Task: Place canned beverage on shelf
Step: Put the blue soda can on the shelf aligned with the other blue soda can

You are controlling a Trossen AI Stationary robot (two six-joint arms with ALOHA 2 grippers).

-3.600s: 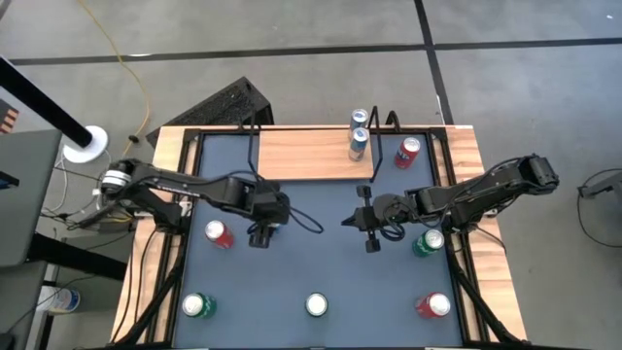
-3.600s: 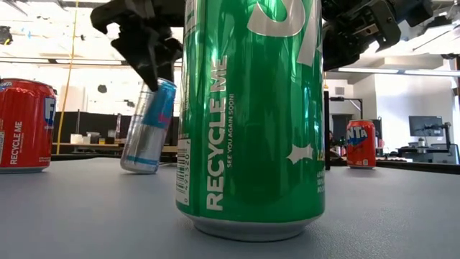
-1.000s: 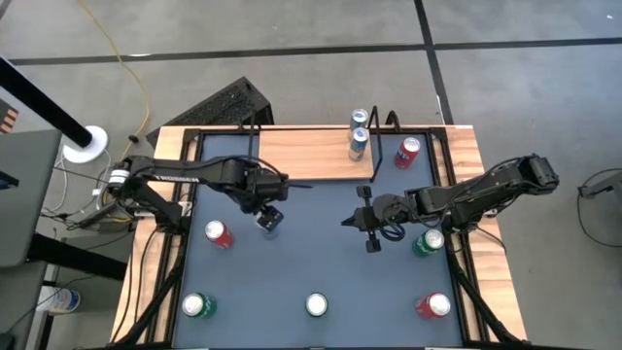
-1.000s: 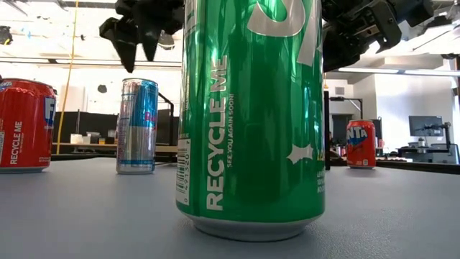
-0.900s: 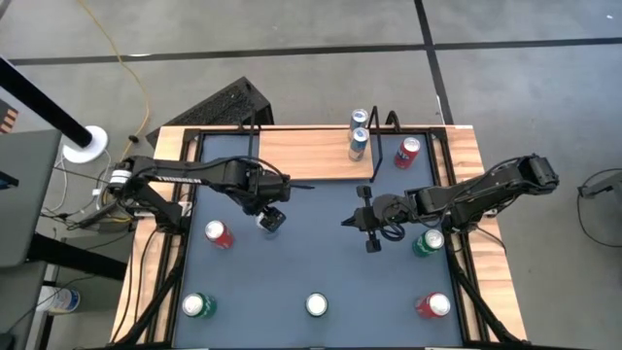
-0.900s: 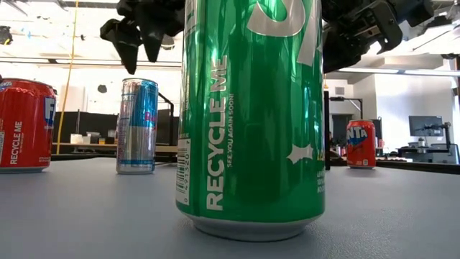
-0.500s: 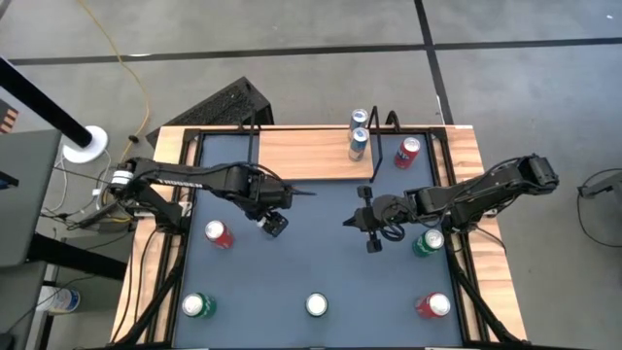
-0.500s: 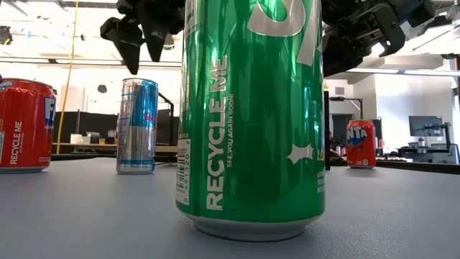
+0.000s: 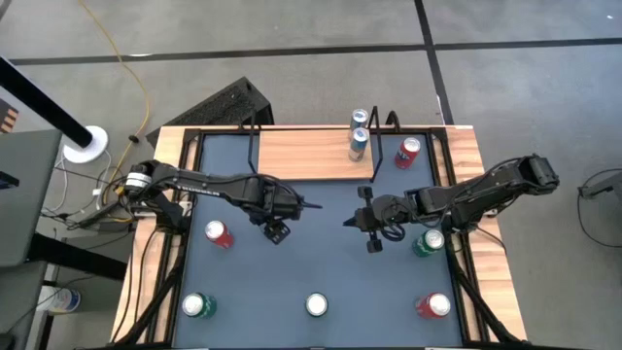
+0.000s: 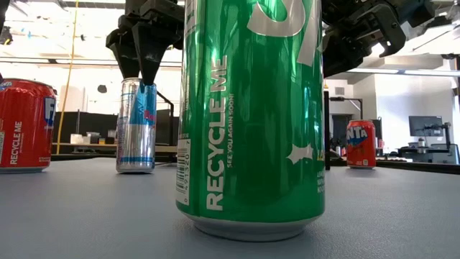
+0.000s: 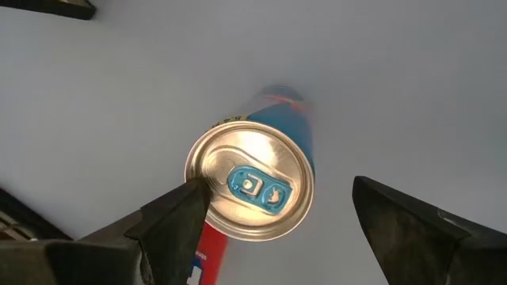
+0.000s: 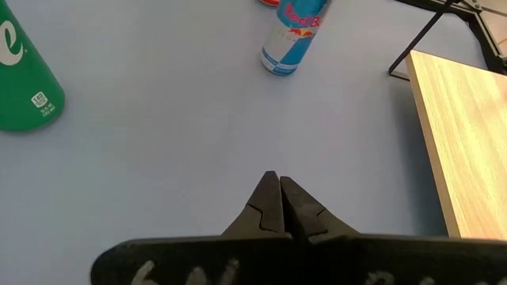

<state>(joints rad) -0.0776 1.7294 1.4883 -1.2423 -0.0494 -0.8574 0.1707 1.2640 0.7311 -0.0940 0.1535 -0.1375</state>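
A slim blue-and-silver can (image 10: 136, 126) stands upright on the dark tabletop. My left gripper (image 10: 138, 72) points down over it, open, with its fingertips level with the can's top (image 11: 249, 186). The can sits off-centre in the gap, close to one finger (image 11: 178, 222). In the high view my left gripper (image 9: 278, 230) hides the can. The shelf (image 9: 311, 156), a light-wood board, lies at the far edge with two slim cans (image 9: 358, 144) at its right end. My right gripper (image 9: 348, 222) hangs shut at mid-table, right of the can, holding nothing. My left gripper comes at the slim can from above, fingers pointing down. One finger (image 11: 186, 207) stands right at the rim of the can's top (image 11: 207, 170). Whether it touches the rim, I cannot tell. The other finger is well clear.
A red can (image 9: 408, 151) stands right of the shelf. More cans stand on the tabletop: red (image 9: 219, 234), green (image 9: 199, 305), green (image 9: 316, 304), red (image 9: 434, 305), green (image 9: 428, 243). The near green can (image 10: 251, 115) fills the middle of the low view.
My left gripper has turned, staying over the slim can. Its open fingers now reach the can's top. The can was tilted and now stands upright.
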